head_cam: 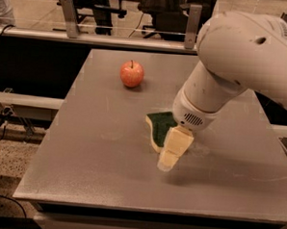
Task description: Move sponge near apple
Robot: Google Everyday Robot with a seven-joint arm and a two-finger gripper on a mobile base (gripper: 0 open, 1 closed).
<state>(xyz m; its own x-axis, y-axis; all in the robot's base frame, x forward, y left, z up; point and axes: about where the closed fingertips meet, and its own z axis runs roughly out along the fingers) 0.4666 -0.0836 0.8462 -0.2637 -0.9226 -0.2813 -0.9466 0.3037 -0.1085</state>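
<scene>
The sponge [158,127], dark green on top with pale yellow foam below, lies flat near the middle of the grey table [103,148]. The red-orange apple [131,74] stands farther back and to the left, well apart from the sponge. My gripper [170,151] hangs from the big white arm [233,58] just in front of and to the right of the sponge. It overlaps the sponge's right part and hides it. I cannot tell whether it touches the sponge.
A metal rail with two posts [69,14] runs behind the table. Chairs and dark furniture stand beyond it. The table's front edge [143,205] is close to the camera, with the floor at the left.
</scene>
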